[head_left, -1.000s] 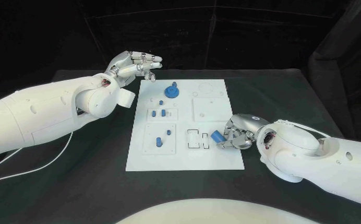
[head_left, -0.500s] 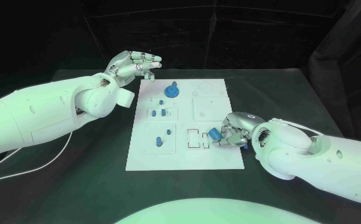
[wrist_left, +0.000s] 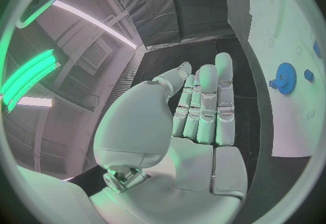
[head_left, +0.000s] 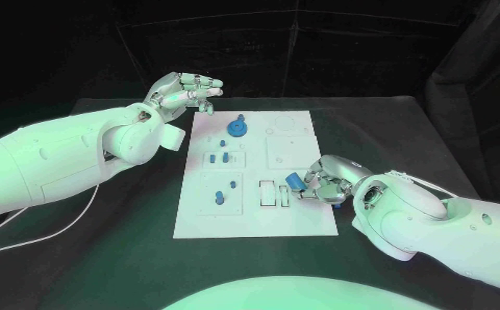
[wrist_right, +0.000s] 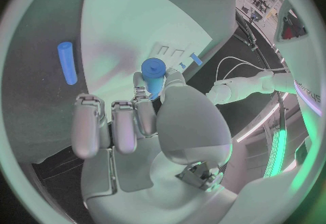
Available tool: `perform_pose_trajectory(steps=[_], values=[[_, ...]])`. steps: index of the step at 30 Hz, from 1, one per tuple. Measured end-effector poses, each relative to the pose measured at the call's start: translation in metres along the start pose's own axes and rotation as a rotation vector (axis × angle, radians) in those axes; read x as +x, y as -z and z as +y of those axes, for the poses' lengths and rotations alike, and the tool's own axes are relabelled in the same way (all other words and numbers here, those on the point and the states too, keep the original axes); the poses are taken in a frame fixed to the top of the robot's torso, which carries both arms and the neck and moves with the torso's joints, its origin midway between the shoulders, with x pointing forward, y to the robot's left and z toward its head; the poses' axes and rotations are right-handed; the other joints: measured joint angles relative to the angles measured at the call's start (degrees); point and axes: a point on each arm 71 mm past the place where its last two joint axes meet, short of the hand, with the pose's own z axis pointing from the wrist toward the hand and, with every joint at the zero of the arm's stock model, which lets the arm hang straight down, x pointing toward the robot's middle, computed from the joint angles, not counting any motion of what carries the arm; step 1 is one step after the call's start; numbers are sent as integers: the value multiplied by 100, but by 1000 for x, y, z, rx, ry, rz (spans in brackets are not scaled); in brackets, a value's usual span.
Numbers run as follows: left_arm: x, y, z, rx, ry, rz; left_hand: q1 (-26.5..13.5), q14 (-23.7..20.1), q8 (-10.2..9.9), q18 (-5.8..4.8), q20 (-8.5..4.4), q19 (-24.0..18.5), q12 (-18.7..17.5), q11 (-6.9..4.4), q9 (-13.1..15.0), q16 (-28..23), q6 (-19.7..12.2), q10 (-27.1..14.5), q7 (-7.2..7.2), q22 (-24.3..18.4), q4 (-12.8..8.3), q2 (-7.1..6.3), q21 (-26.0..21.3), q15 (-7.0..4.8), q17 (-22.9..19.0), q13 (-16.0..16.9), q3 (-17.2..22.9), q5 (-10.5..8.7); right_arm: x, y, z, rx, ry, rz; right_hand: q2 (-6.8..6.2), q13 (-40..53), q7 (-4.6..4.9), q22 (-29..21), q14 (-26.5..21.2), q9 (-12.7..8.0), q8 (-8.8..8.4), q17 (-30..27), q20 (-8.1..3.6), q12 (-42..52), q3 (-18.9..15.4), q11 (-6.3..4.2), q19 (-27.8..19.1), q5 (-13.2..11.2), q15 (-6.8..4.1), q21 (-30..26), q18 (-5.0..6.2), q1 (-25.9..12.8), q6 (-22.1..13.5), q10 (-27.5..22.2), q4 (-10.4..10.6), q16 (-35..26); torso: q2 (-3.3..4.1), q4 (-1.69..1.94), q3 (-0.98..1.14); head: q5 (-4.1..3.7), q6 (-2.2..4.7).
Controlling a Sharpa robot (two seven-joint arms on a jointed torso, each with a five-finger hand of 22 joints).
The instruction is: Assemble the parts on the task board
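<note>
Currently the right hand (head_left: 329, 182) holds a blue peg (head_left: 296, 179) between thumb and fingers (wrist_right: 139, 89), over the lower right part of the task board (head_left: 309, 220), beside the rectangular slots (head_left: 275, 193). The left hand (head_left: 186, 94) hovers above the tabletop (head_left: 386, 129) off the board's far left corner, fingers (wrist_left: 207, 93) extended side by side, holding nothing. A blue gear (head_left: 238, 127) sits on the board's far section; smaller blue parts (head_left: 219, 196) lie in the left-hand recesses.
</note>
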Motion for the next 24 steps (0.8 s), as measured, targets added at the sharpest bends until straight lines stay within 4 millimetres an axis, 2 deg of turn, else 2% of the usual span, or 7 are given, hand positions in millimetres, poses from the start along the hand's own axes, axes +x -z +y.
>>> perform_pose_trajectory(steps=[8, 14, 16, 20, 24], values=[[0, 0, 0, 0, 1, 2, 0, 0, 0, 0, 0, 0, 0, 0, 0, 0, 0, 0, 0, 0, 0, 0, 0, 0, 0, 0, 0, 0, 2, 3, 13, -35, -106, -4, 16, 0, 2, 0, 0, 22, -5, 0, -16, 0, -6, 0, -16, 49, 0, 0, 0, 14, 2, 0, 6, 0, 2, 8, -3, 21, 16], [1, 0, 0, -1, 2, 4, 0, 0, 0, 0, 0, 0, 0, 0, -5, 0, 0, 0, 0, -9, 0, 0, -35, 0, -11, 0, 0, 0, 10, -6, 25, -45, -129, 45, 234, 0, 55, 0, 14, 85, -5, 0, -37, -46, -121, -1, 5, -105, -27, -1, 0, -209, 56, 1, 19, 0, 9, 8, -6, 46, 19], [1, 0, 0, -1, 2, 5, 0, 0, 0, 0, 0, 0, 0, 0, -5, 0, 0, 0, 0, -8, 0, 0, -35, 0, -11, 0, 0, 0, 14, -8, 29, -47, -131, 68, 240, 0, 73, -1, 0, 120, -6, -1, -37, -46, -144, -31, 5, -114, -41, -1, 0, -265, 79, 30, 2, 0, 10, 8, -6, 49, 13], [2, 0, 0, -1, 2, 6, 0, 0, 0, 0, 0, 0, 0, 0, -5, 0, 0, 0, 0, -8, 0, 0, -35, 0, -11, 0, 0, 0, 19, -13, 34, -40, -132, 99, 245, -1, 21, 0, 11, 154, 11, -1, -58, -112, -171, -39, -15, -159, -53, -1, -1, -358, 143, 23, 7, 0, 10, 7, -6, 64, 5], [2, 0, 0, -1, 3, 7, 0, 0, 0, 0, 0, 0, 0, 0, -5, 0, 0, 0, 0, -8, 0, 0, -35, 0, -10, 0, 0, 0, 22, -18, 34, -21, -134, 107, 245, -1, 9, -1, 21, 154, 25, -1, -58, -112, -192, -54, -16, -175, -63, -1, -1, -358, 156, 9, 18, 0, 10, 7, -6, 66, 4]])
